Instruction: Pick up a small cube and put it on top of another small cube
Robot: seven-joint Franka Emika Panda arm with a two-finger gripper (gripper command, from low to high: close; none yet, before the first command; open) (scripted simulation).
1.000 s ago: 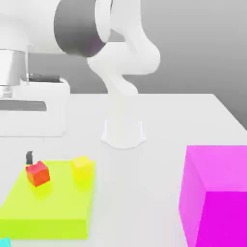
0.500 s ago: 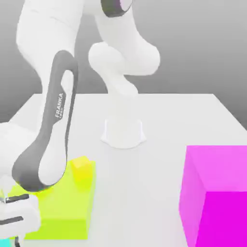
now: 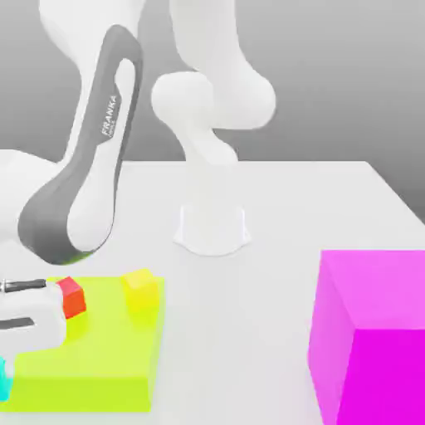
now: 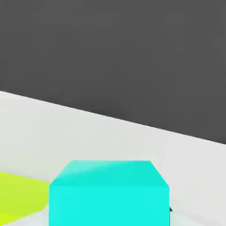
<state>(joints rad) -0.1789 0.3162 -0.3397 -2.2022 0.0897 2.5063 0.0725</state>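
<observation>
Nearest of all, the cyan cube (image 4: 109, 193) sits right under the hand in the hand view, its top face catching the light, a corner of the lime-green slab (image 4: 22, 196) showing beside it. In the exterior view that same cube (image 3: 5, 379) is a sliver of turquoise at the exterior view's left edge, directly under the white hand. The gripper (image 3: 7, 365) has closed only part of the way, and with the cyan cube lying straight between its fingers it looks clamped on it — though the fingertips themselves are hidden from me.

Just beyond, the lime-green slab (image 3: 100, 365) lies flat on the white table (image 3: 249, 299). On its top stands the red-orange cube (image 3: 73, 295), partly behind the hand, and a little toward the exterior view's right of it the small yellow cube (image 3: 141, 287), the two apart from each other.

Over at the exterior view's right the big magenta block (image 3: 369, 332) stands well apart from the slab.

Farther back is the arm's round white base (image 3: 212, 228), and the grey-and-white arm (image 3: 87, 178) curves up and over from it — down toward the hand.
</observation>
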